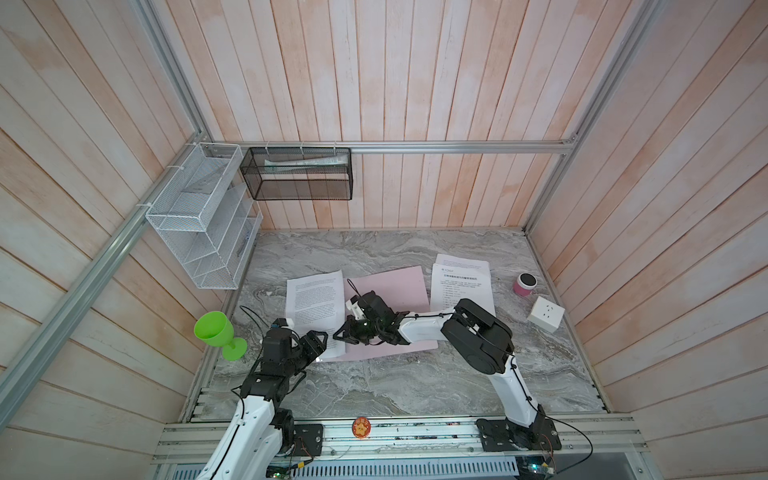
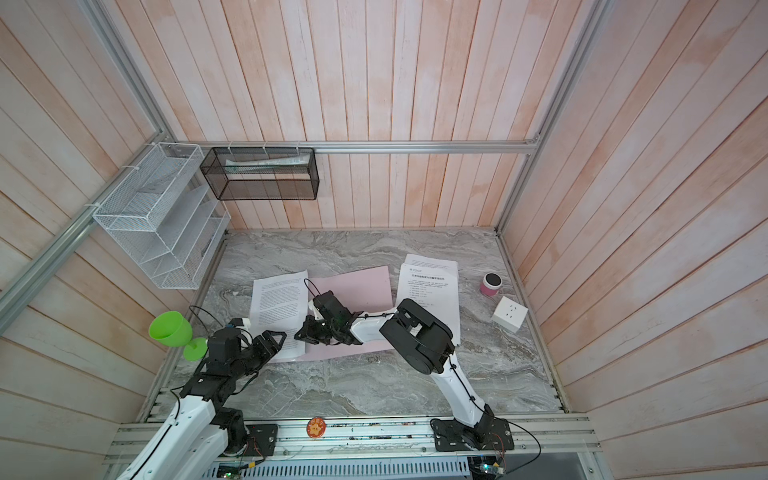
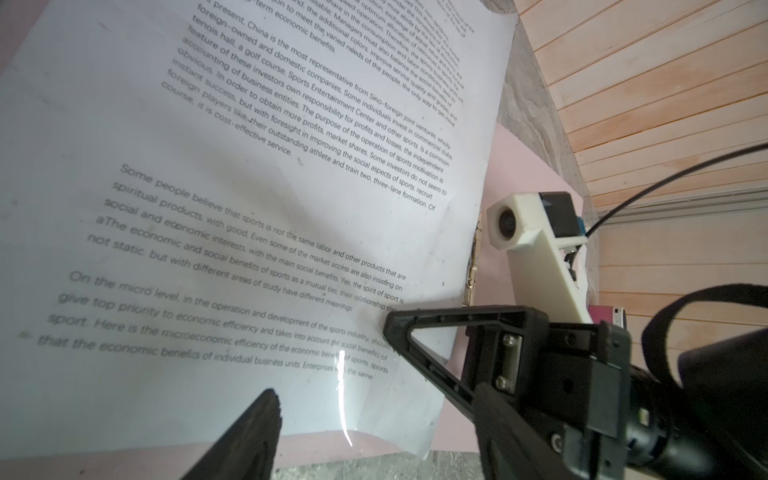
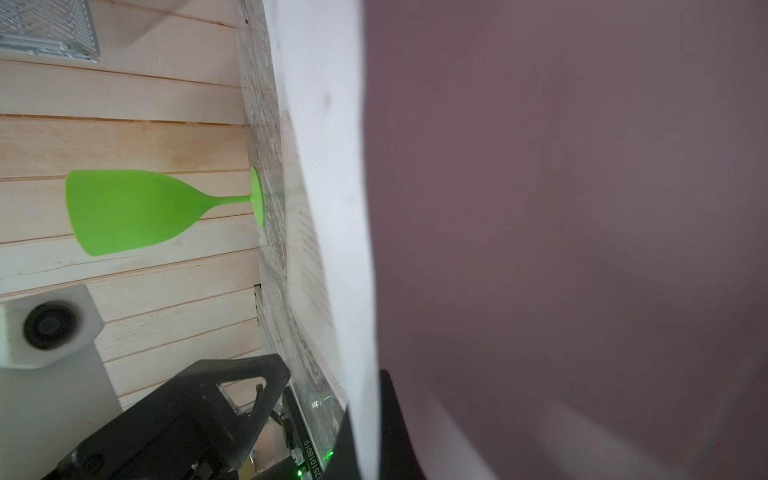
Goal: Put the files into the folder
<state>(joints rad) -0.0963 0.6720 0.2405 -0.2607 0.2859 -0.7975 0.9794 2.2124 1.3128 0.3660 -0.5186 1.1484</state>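
The pink folder (image 1: 390, 286) (image 2: 357, 286) lies flat in mid-table. One printed file sheet (image 1: 313, 297) (image 2: 278, 299) (image 3: 249, 166) covers its left part. My right gripper (image 1: 341, 334) (image 2: 301, 334) (image 4: 368, 411) reaches across and is shut on that sheet's right edge, with white paper (image 4: 332, 208) between its fingers. My left gripper (image 1: 323, 345) (image 2: 282, 343) (image 3: 374, 449) stands open at the sheet's near corner, holding nothing. Two more files (image 1: 461, 286) (image 2: 428, 286) lie overlapped to the right of the folder. The folder's metal clip (image 3: 471, 270) shows beside the sheet.
A green goblet (image 1: 214, 332) (image 4: 145, 208) stands at the table's left edge. A pink speaker (image 1: 524, 284) and a white socket cube (image 1: 545, 313) sit at the right. A white wire rack (image 1: 199, 216) and a black mesh basket (image 1: 297, 172) hang on the walls.
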